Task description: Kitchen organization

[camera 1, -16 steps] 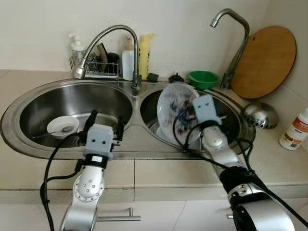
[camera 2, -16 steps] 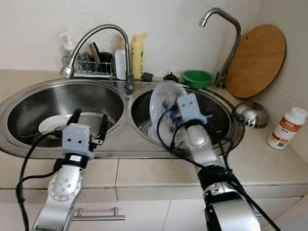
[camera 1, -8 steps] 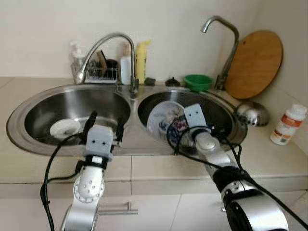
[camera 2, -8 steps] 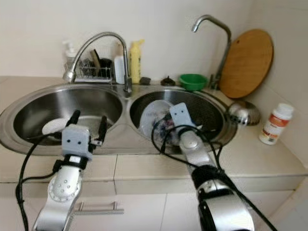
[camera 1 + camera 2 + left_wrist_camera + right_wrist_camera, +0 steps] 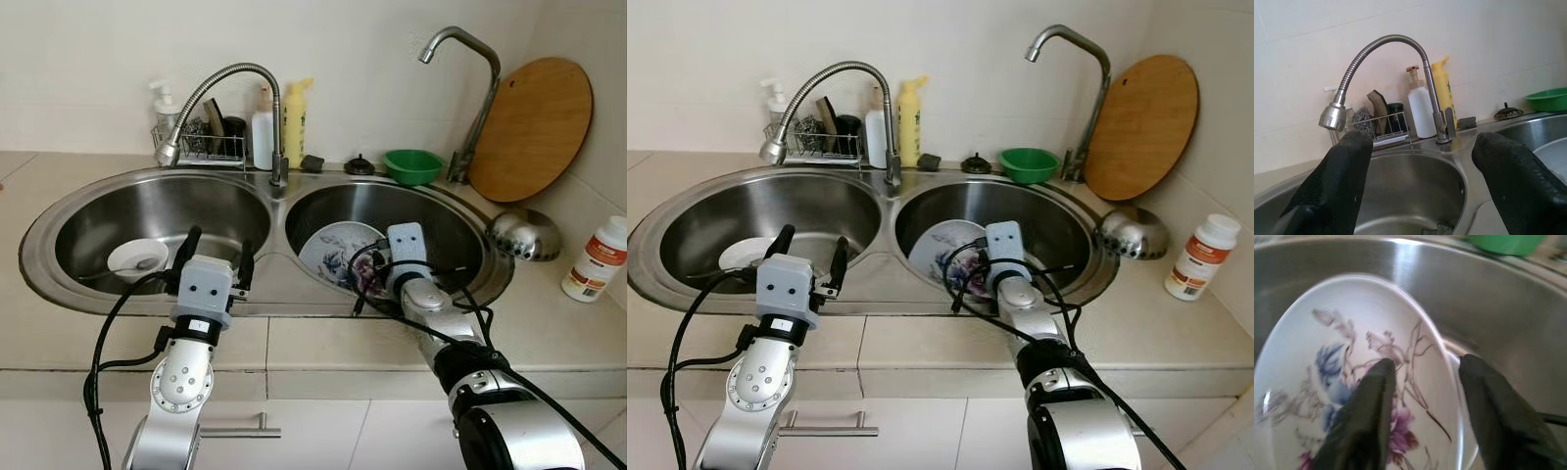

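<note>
A white plate with a floral pattern (image 5: pixel 336 251) lies tilted in the right sink basin (image 5: pixel 446 220). My right gripper (image 5: pixel 1425 367) is down in that basin, open around the plate's rim: one finger (image 5: pixel 1369 406) rests on the patterned face and the other sits behind the edge. My left gripper (image 5: pixel 219 243) stands open with nothing between its fingers, over the front rim of the left basin (image 5: pixel 196 201). A small white bowl (image 5: pixel 135 259) holding a spoon sits in the left basin.
A flexible faucet (image 5: pixel 225 78) arches over the left basin and a tall tap (image 5: pixel 470 59) over the right. Behind stand a wire rack (image 5: pixel 201 142), soap bottles (image 5: pixel 292 122) and a green bowl (image 5: pixel 412 164). To the right are a round wooden board (image 5: pixel 534 127), a steel bowl (image 5: pixel 524 235) and a white bottle (image 5: pixel 598 259).
My right gripper has brought the plate down from upright above the basin to lie low inside it. The camera view shifted a little. The left arm kept its place.
</note>
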`<state>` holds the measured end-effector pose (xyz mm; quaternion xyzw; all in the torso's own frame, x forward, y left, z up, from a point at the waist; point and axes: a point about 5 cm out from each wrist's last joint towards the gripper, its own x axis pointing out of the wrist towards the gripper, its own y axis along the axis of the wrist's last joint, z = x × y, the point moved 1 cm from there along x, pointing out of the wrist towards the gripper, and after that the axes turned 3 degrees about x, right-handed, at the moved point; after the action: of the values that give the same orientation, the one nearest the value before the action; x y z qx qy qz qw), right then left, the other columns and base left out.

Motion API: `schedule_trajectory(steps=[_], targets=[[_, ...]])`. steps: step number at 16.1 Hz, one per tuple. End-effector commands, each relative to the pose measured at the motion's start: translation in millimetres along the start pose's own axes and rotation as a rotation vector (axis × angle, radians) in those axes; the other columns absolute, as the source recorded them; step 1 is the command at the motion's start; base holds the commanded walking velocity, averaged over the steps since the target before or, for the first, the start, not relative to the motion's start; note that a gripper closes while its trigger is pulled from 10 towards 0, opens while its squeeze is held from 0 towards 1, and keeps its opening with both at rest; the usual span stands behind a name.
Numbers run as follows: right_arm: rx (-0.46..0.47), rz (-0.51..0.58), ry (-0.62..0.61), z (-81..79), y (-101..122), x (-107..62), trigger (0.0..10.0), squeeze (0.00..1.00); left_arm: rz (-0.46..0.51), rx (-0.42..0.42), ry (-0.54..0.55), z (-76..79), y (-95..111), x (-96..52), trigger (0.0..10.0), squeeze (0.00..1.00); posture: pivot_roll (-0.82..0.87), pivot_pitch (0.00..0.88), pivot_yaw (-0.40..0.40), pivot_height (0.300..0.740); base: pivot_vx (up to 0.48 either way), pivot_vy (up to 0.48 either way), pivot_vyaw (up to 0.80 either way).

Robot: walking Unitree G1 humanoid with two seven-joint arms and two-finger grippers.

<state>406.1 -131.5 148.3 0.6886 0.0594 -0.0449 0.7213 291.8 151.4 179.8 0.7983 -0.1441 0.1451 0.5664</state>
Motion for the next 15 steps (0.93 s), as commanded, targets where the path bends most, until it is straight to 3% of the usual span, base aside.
schedule_trajectory(steps=[1, 4, 11, 15], targets=[[0.040, 0.006, -0.051, 10.6, -2.5, -1.2, 10.0, 1.00, -0.018, 0.001, -0.011, 2.5, -2.5, -0.8, 10.0, 0.00, 0.04, 0.000, -0.048, 0.736, 0.000, 0.000, 0.00], [0.028, 0.192, -0.133, 23.0, 27.8, -3.8, 10.0, 1.00, -0.017, -0.018, -0.012, 2.8, -2.3, -0.8, 10.0, 0.00, 0.03, 0.000, -0.046, 0.736, 0.000, 0.000, 0.00], [0.071, 0.503, -0.198, 33.1, 78.4, -19.5, 10.0, 1.00, -0.015, -0.021, -0.014, 2.8, -2.0, -0.2, 10.0, 0.00, 0.03, 0.000, -0.043, 0.736, 0.000, 0.000, 0.00], [0.134, 0.636, -0.131, 24.6, 99.4, -30.5, 10.0, 1.00, -0.012, -0.031, -0.008, 1.5, -1.1, 0.0, 10.0, 0.00, 0.03, 0.000, -0.045, 0.736, 0.000, 0.000, 0.00]])
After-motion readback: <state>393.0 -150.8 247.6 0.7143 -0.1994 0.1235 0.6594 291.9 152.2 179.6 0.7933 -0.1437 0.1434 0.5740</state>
